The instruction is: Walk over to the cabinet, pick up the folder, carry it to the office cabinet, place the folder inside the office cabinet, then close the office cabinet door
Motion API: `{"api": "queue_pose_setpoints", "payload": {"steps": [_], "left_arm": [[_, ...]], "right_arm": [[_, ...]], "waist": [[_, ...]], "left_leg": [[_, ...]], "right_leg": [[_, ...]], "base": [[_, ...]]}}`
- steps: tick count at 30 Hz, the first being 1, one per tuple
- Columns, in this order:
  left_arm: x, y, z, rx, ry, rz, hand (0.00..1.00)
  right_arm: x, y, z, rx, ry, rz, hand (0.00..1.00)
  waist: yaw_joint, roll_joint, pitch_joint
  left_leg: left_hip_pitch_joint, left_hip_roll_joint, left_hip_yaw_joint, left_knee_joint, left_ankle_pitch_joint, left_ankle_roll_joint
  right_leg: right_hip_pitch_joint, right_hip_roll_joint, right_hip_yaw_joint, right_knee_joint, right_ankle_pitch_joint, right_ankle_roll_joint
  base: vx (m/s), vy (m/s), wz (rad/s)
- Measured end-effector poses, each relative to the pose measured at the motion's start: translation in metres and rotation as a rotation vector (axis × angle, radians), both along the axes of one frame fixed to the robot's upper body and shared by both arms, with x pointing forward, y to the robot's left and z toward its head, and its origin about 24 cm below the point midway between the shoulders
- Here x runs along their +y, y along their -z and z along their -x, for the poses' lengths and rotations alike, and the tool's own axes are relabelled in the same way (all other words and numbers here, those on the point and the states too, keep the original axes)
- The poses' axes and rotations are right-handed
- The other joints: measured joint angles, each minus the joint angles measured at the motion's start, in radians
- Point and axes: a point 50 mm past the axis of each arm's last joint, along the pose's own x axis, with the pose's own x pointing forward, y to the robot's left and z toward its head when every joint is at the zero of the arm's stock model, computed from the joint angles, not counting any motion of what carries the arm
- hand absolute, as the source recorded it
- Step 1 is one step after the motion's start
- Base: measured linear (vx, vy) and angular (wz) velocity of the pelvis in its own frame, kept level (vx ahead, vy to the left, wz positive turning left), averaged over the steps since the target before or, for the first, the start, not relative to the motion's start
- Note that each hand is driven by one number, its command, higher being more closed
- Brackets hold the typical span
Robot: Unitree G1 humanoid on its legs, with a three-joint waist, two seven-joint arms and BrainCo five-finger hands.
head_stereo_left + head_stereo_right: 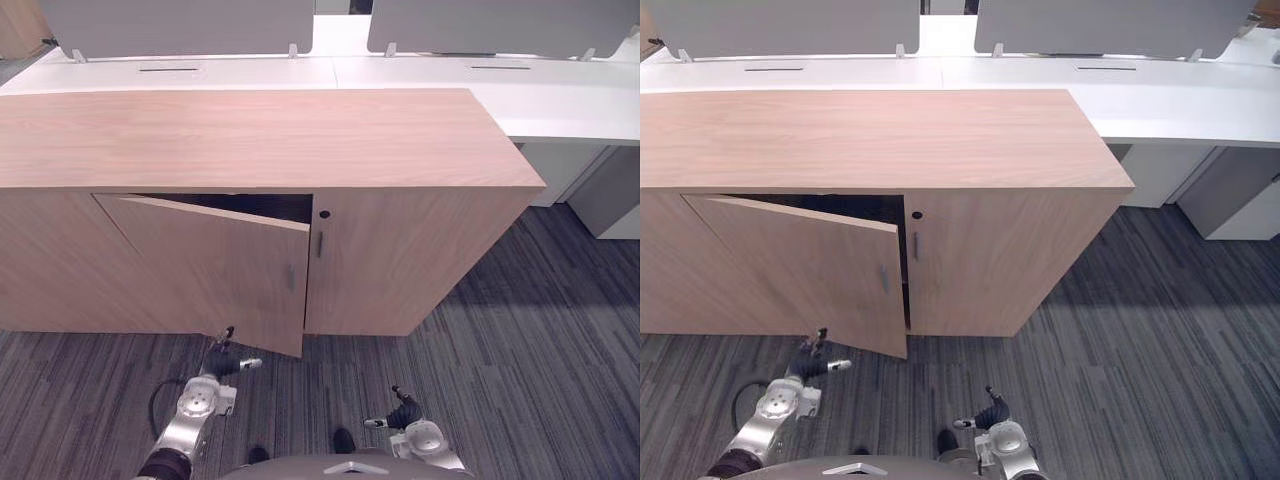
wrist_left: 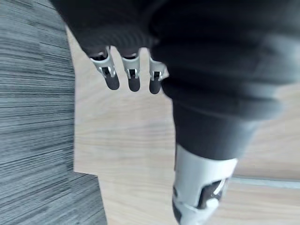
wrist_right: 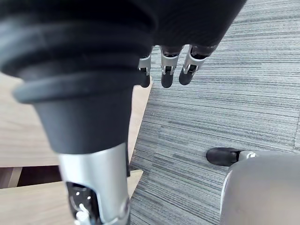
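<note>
The wooden office cabinet (image 1: 250, 135) stands in front of me. Its left door (image 1: 220, 265) hangs partly open, swung out toward me, with a slim handle (image 1: 291, 278) near its free edge. The gap behind the door (image 1: 250, 205) is dark, and what is inside is hidden. My left hand (image 1: 222, 362) is low by the door's bottom corner, fingers (image 2: 133, 77) straight and thumb out, with the door's wood face (image 2: 126, 136) just past them. My right hand (image 1: 403, 412) hangs open over the carpet, fingers (image 3: 166, 70) relaxed, holding nothing.
The cabinet's right door (image 1: 400, 260) is shut, with a handle (image 1: 320, 244) and a keyhole (image 1: 324, 214). White desks (image 1: 560, 95) with grey screens (image 1: 180, 25) stand behind the cabinet. Grey striped carpet (image 1: 540, 350) stretches to the right.
</note>
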Motion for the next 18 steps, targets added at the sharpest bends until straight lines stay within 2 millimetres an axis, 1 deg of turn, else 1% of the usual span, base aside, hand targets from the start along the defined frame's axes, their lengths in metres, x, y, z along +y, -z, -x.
{"api": "queue_pose_setpoints", "payload": {"steps": [2, 4, 6, 7, 9, 10, 12, 16, 18], "left_arm": [[0.005, 0.009, 0.012, 0.059, -0.019, -0.008, 0.0], [0.013, 0.023, 0.033, 0.151, -0.047, -0.032, 0.0], [0.019, 0.031, 0.048, 0.219, -0.075, -0.045, 0.0], [0.025, 0.038, 0.062, 0.279, -0.102, -0.057, 0.0], [0.029, 0.042, 0.074, 0.324, -0.123, -0.066, 0.0], [0.032, 0.045, 0.081, 0.35, -0.13, -0.075, 0.0], [0.034, 0.047, 0.089, 0.379, -0.144, -0.08, 0.0], [0.033, 0.052, 0.104, 0.426, -0.188, -0.063, 0.0], [0.03, 0.053, 0.106, 0.431, -0.208, -0.049, 0.0]], "right_arm": [[-0.002, 0.001, 0.002, 0.01, 0.027, -0.011, 0.0], [-0.003, 0.003, 0.005, 0.02, 0.046, -0.016, 0.0], [-0.004, 0.003, 0.006, 0.023, 0.061, -0.023, 0.0], [-0.006, 0.005, 0.009, 0.031, 0.102, -0.04, 0.0], [-0.008, 0.007, 0.012, 0.046, 0.144, -0.054, 0.0], [-0.011, 0.008, 0.015, 0.053, 0.177, -0.063, 0.0], [-0.013, 0.01, 0.019, 0.068, 0.206, -0.07, 0.0], [-0.017, 0.011, 0.023, 0.074, 0.268, -0.094, 0.0], [-0.019, 0.012, 0.025, 0.079, 0.29, -0.096, 0.0]], "waist": [[0.001, 0.003, -0.004], [0.007, 0.005, -0.015], [0.011, 0.007, -0.019], [0.011, 0.008, -0.02], [0.015, 0.007, -0.021], [0.023, 0.007, -0.021], [0.034, 0.005, -0.022], [0.04, 0.007, -0.023], [0.042, 0.007, -0.023]], "left_leg": [[0.001, -0.002, 0.0, 0.0, -0.004, 0.004], [0.002, -0.003, 0.01, 0.0, -0.009, 0.009], [0.002, -0.004, 0.021, 0.0, -0.012, 0.012], [0.002, -0.009, 0.022, 0.0, -0.014, 0.015], [0.003, -0.01, 0.026, 0.0, -0.016, 0.017], [0.005, -0.01, 0.029, 0.001, -0.018, 0.017], [0.01, -0.011, 0.037, 0.006, -0.018, 0.018], [0.024, -0.012, 0.043, 0.006, -0.02, 0.022], [0.029, -0.012, 0.042, 0.001, -0.02, 0.022]], "right_leg": [[-0.002, -0.003, 0.002, 0.002, -0.001, 0.001], [-0.006, -0.003, 0.018, 0.004, -0.003, 0.004], [-0.015, -0.003, 0.023, 0.009, -0.004, 0.006], [-0.014, -0.004, 0.027, 0.015, 0.002, 0.007], [-0.015, -0.004, 0.032, 0.015, 0.005, 0.01], [-0.015, -0.004, 0.036, 0.015, 0.007, 0.011], [-0.013, -0.004, 0.042, 0.014, 0.007, 0.011], [-0.004, -0.005, 0.042, 0.014, 0.006, 0.01], [0.002, -0.005, 0.038, 0.013, 0.005, 0.008]], "base": [[-0.03, 0.002, -0.07], [0.0, 0.002, -0.14], [0.02, 0.003, -0.16], [0.03, 0.003, -0.1], [0.03, 0.002, -0.06], [0.02, -0.005, -0.12], [0.03, -0.014, -0.12], [0.0, -0.019, -0.06], [-0.02, -0.015, 0.02]]}}
